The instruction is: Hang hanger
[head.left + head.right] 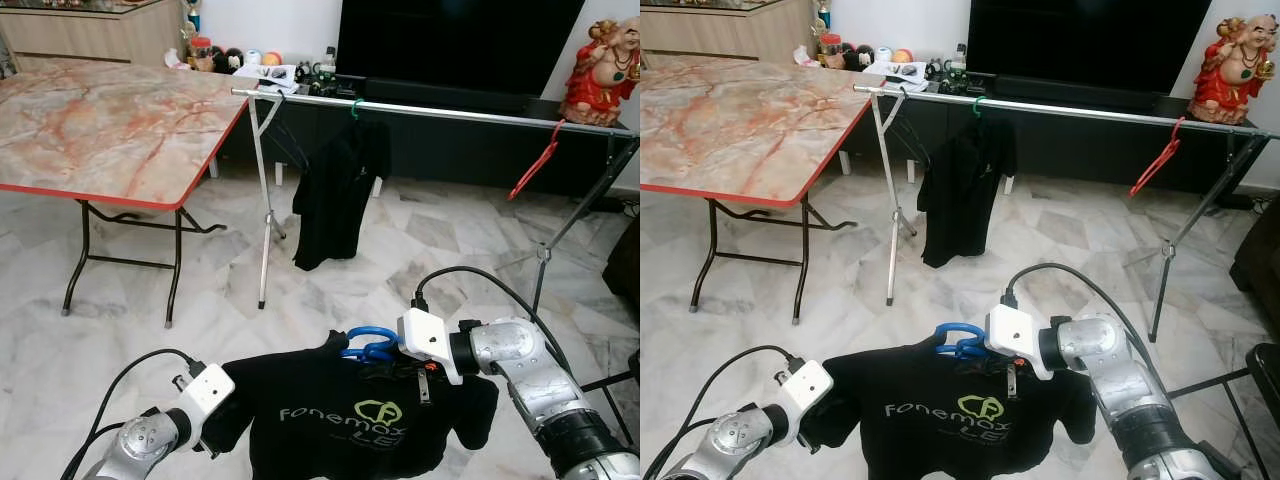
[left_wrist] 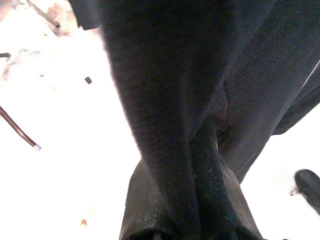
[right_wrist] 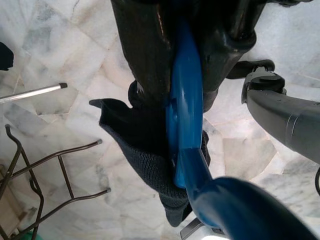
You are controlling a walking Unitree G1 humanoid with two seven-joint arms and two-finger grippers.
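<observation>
I am carrying the black printed T-shirt (image 1: pixel 350 420) low over the floor, my right hand (image 1: pixel 385 350) squeezing its blue plastic hanger (image 1: pixel 368 344) and my left hand (image 1: pixel 205 440) pinching a sleeve, so next I must lift the hook onto the long silver clothes rail (image 1: pixel 450 112).

The right pincer (image 3: pixel 186 95) is clamped on the blue plastic hanger (image 3: pixel 186 135), whose stem runs out between its two black fingers (image 3: pixel 142 55) and widens beyond the tips into a thick curved bar. Black knitted shirt fabric (image 3: pixel 142 150) bunches round the hanger just past the fingertips. Beneath lies the pale marble floor (image 3: pixel 60 45), with dark metal table legs (image 3: pixel 55 180) off to one side.
</observation>
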